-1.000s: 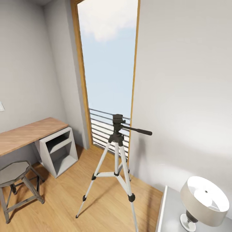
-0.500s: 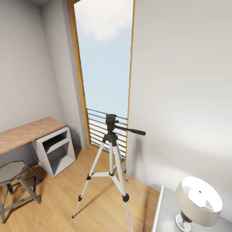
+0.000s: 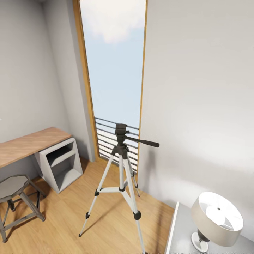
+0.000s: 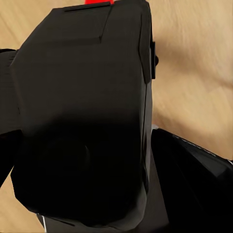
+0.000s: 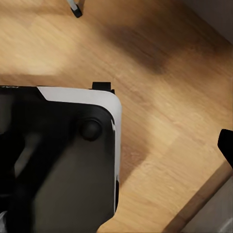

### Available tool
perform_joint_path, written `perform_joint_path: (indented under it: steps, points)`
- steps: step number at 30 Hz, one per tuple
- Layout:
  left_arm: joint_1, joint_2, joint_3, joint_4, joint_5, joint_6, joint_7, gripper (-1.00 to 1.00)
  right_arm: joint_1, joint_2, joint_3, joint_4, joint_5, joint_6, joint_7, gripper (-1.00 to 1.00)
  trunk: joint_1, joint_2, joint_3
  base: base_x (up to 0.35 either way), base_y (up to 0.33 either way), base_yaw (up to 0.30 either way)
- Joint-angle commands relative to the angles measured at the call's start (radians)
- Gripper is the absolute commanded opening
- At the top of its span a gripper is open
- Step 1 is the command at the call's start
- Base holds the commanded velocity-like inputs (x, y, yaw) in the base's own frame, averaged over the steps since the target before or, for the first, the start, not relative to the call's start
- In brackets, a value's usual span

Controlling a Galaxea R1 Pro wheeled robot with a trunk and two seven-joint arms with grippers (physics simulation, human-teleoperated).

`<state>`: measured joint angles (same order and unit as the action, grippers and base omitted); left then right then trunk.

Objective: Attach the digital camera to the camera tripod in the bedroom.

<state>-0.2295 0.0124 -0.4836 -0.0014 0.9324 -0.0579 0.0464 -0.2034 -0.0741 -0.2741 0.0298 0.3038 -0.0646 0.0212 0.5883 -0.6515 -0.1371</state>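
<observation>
Left wrist view, and the digital camera (image 4: 82, 116) looms huge and black, red button at its top edge, a dark finger (image 4: 194, 179) against its side; the grip looks closed on it, plank floor (image 4: 194, 58) beyond. Right pincer's opening, can't tell. Head view: the camera tripod (image 3: 121, 176) stands upright before the tall window (image 3: 113, 63), legs splayed on bare floor, desk (image 3: 28, 144), stool (image 3: 16, 201) and lamp (image 3: 217, 218) well apart.
</observation>
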Motion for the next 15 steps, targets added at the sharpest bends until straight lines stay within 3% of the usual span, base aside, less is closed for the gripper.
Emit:
perform_joint_path:
  steps: [1,15]
  points:
    - [-0.001,0.0,-0.009,0.0,0.005,-0.002,0.001,-1.0,-0.001,-0.001,-0.008,0.003,0.007,-0.006,0.002,1.0,0.0,-0.001,-0.003,0.0,0.0,0.0]
    - [-0.001,0.0,-0.009,0.0,0.005,-0.002,0.001,-1.0,-0.001,-0.002,-0.008,0.002,0.008,-0.007,0.003,1.0,0.0,-0.001,-0.025,0.0,0.0,0.0]
